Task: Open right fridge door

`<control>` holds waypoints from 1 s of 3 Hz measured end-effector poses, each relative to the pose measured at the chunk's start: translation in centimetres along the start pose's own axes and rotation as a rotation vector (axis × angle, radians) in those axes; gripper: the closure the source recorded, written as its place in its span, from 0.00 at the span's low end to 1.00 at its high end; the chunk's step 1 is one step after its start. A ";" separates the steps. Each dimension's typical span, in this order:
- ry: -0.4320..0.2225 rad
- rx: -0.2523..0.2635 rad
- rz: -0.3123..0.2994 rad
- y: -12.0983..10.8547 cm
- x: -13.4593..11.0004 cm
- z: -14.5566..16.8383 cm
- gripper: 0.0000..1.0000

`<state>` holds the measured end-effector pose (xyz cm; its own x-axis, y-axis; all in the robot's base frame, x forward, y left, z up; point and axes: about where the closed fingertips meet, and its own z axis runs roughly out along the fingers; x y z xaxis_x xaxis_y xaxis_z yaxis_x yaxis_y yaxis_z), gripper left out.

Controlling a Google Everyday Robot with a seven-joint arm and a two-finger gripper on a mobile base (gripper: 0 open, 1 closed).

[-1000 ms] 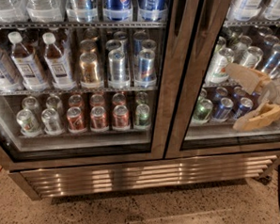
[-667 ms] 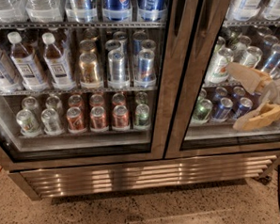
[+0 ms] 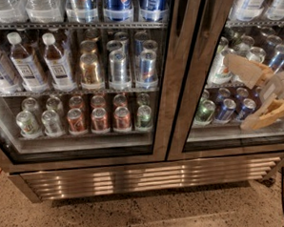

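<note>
The right door (image 3: 226,149) stands shut at the right side of the fridge. Behind its glass are blue and green cans (image 3: 225,110) and a white-labelled bottle (image 3: 220,67). The pincer (image 3: 236,93) hangs in front of that glass near the right edge, its fingers (image 3: 258,71) spread apart and holding nothing. The left door (image 3: 82,157) shows brown-drink bottles (image 3: 20,66), silver cans (image 3: 118,66) and red cans (image 3: 98,119). A steel grille (image 3: 143,177) runs beneath both doors.

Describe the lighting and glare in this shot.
Camera view: the fridge glows from inside, brightest on the bottom shelves; streaky reflections band the steel grille; the floor beneath lies shadowed; the open end effector shows pale before the right fridge door, at the right edge.
</note>
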<state>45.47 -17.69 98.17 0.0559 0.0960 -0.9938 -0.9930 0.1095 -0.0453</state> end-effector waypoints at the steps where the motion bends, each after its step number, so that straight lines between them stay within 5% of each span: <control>1: -0.003 -0.010 0.000 0.2 -0.1 0.1 0.00; 3: 0.050 0.088 -0.023 -3.1 1.0 2.6 0.00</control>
<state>48.89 -15.40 97.63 0.0714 0.0428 -0.9965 -0.9783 0.1977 -0.0616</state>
